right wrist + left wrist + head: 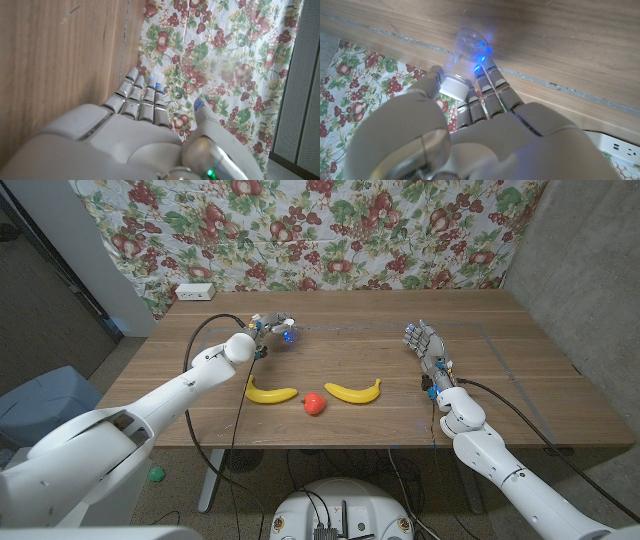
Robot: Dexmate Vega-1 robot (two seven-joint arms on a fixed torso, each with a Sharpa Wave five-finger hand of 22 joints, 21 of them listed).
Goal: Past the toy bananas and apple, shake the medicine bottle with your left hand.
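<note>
Closest to the robot, the toys are sitting in a row near the front edge of the wooden table (pixel 540 395): a banana (pixel 270 392) on the left, a red apple (pixel 314 404) in the middle just ahead of the gap between the two, and another banana (pixel 354 391) on the right. None of them are touching, as far as I can see.

Over on the right, the right hand (pixel 428 350) is hanging out beside the right banana but well apart from it. Its fingers (pixel 142 97) are stretched out straight side by side and it's holding nothing.

Going further back, past the left banana, the left hand (pixel 272 328) is gripping the medicine bottle (pixel 465 50). In the left wrist view the bottle is a clear one with a white cap (pixel 455 87), and the thumb (pixel 432 80) and fingers are pinching it around the cap end, with a blue light glowing on the fingertips. Can't really tell whether the bottle is touching the table or lifted off it.

Way at the back there's a white power strip (pixel 195 292) lying at the far left corner, and a flowery fruit-print cloth (pixel 330 230) is hanging behind everything.
</note>
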